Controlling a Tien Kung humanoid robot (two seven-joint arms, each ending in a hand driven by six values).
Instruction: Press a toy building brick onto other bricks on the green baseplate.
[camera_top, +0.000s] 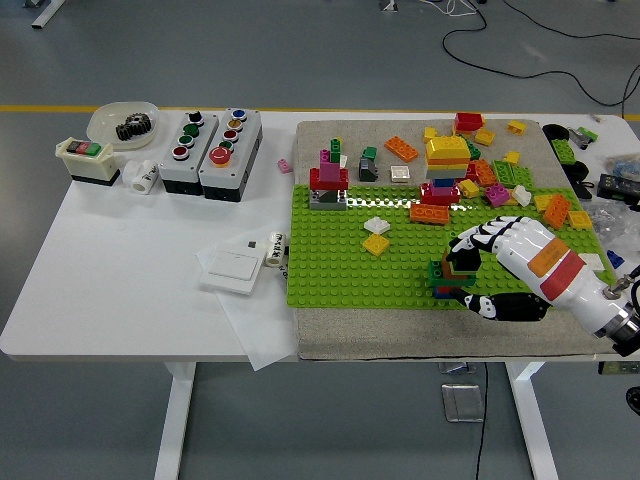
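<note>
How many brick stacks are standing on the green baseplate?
3: green-topped stack at the far-left corner, yellow-topped stack at the far edge, small stack near the front under the right hand. Loose bricks excluded.

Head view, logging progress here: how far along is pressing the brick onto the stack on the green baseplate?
Mid-press. The robot's right hand is curled over the small dark brick sitting atop the low stack of mixed-colour bricks at the near right of the green studded baseplate. Whether it is fully seated cannot be seen. Left to do: release and withdraw.
</note>
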